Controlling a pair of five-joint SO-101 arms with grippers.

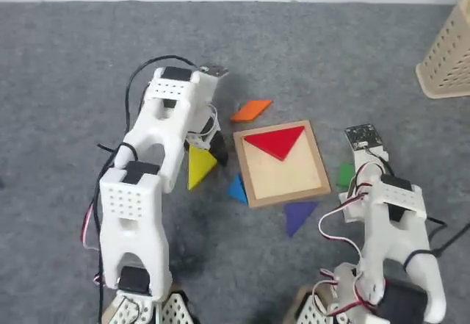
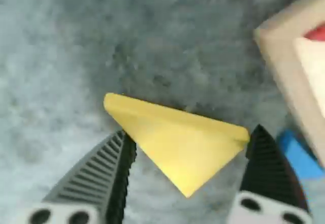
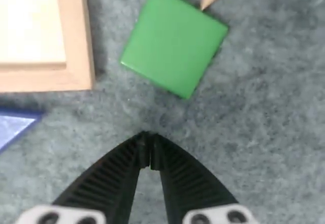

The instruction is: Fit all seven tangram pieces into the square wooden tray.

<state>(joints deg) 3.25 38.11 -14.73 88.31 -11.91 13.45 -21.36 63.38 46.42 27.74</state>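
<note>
Yellow triangle (image 2: 177, 142): likely light, stiff, slick-faced; lies on bench (image 1: 73, 59) near tray (image 1: 291, 194), between spread left jaws; best pinched across its edges; right jaws pressed together, empty, near green square (image 3: 173, 41).

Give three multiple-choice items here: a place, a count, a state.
1. Where is the green square? A in the wooden tray; B on the carpet beside it; C stacked on another piece.
2. How many pieces lie in the tray? A none; B one; C three.
3. The left hand is: A shut, empty; B shut on a blue piece; C open around the yellow triangle.
Answers: 1 B, it lies clear of the frame; 2 B, just the red triangle; 3 C, its fingers flank the triangle.
</note>
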